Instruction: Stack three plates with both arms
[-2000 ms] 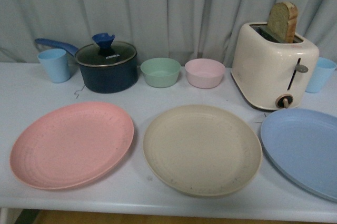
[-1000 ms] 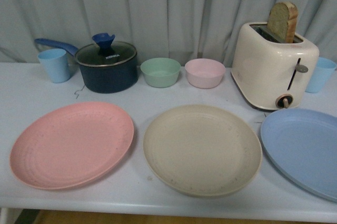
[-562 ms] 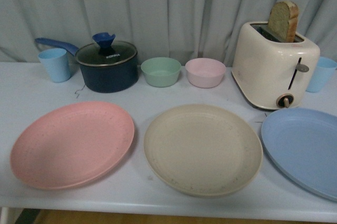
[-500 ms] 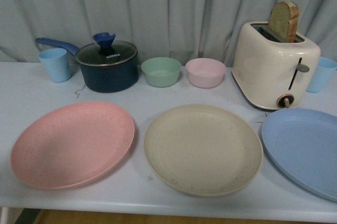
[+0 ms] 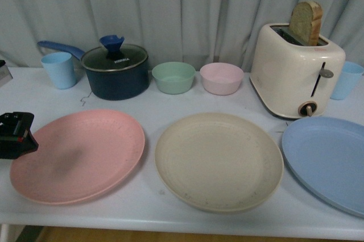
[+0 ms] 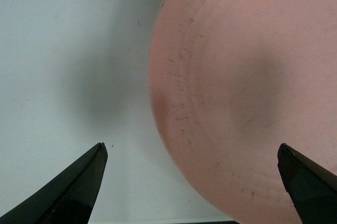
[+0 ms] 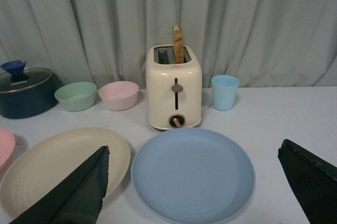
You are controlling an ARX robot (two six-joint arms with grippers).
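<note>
Pink plate (image 6: 242, 77) lies under the left tool (image 6: 192, 146), whose wide gap only its wrist view shows.

White brand "KONKA" on pot lid (image 5: 115, 58); barely legible

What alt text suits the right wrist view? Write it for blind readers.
A light blue plate lies on a table between the right arm's open jaws, a beige plate beside it. Behind stand a toaster holding bread, a blue cup, a pink bowl and a green bowl.

Saucepan (image 5: 115, 71), green bowl (image 5: 173, 77), pink bowl (image 5: 221, 78), toaster (image 5: 297, 71)
</note>
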